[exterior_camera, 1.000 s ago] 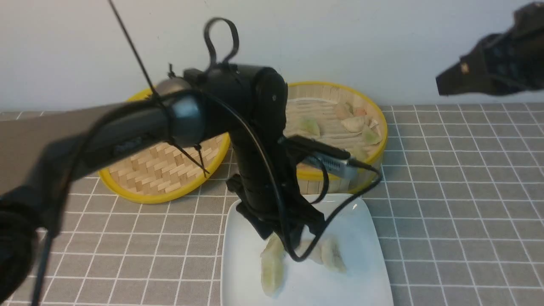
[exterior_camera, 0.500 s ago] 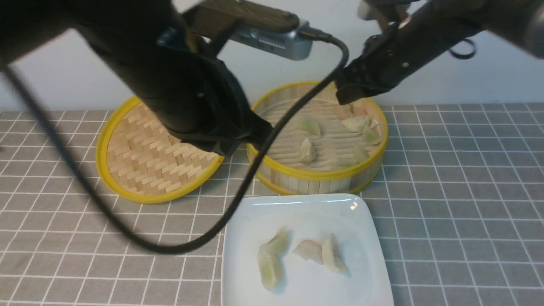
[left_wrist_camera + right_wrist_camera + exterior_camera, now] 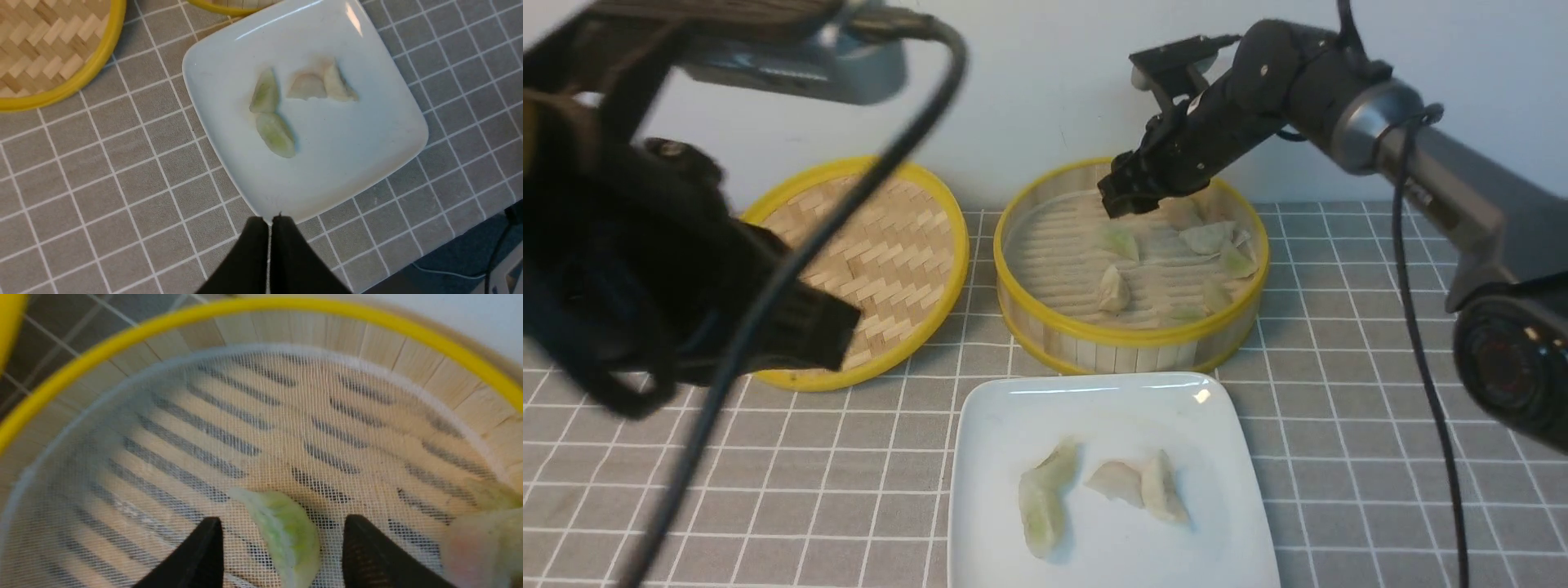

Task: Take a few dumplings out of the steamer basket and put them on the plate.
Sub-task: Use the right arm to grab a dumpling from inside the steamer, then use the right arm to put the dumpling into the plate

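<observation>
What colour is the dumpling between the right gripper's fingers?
Pale green dumpling, clearest in the right wrist view.

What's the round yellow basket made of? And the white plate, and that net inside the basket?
The steamer basket looks like bamboo: pale upright slats, yellow-painted rims. The plate seems glazed ceramic, maybe plastic: glossy white with bright glare. The liner looks like fine white fabric mesh.

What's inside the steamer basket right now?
Several dumplings lie on a white mesh liner in the steamer basket. The open right gripper covers part of the far floor, so anything beneath it cannot be seen in the front view.
</observation>
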Robot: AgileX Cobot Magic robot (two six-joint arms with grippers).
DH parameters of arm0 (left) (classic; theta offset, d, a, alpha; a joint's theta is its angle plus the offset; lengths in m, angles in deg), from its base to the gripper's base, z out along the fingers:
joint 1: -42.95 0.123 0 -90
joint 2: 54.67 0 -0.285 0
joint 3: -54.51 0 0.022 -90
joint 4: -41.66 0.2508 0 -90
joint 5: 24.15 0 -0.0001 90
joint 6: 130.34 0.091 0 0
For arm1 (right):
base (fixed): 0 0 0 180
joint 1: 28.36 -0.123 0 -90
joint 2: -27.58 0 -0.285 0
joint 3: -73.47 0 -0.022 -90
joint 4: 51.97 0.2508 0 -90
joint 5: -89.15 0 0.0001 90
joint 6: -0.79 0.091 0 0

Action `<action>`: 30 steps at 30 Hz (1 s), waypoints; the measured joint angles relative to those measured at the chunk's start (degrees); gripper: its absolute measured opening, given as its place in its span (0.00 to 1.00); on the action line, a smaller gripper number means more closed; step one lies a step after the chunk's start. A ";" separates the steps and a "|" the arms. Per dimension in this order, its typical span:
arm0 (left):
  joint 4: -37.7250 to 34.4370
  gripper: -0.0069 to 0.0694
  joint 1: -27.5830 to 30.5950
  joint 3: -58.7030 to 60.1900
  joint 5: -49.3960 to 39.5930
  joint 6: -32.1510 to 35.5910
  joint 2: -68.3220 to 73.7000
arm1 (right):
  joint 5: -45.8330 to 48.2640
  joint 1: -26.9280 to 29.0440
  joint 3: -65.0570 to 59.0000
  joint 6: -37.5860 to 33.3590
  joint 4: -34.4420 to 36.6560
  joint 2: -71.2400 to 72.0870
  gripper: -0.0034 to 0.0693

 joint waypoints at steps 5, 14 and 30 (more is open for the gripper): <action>0.05 0.08 0.00 0.87 -0.18 -1.53 -4.75 | 2.23 0.00 0.59 0.53 -0.26 -3.18 0.56; 0.05 0.08 0.00 0.93 -0.23 -2.36 -6.00 | 7.50 0.00 2.55 3.47 -3.36 -2.67 0.13; 0.41 0.08 0.00 0.98 -0.23 -0.52 -6.00 | 13.16 -2.67 -27.56 6.70 -3.56 38.25 0.13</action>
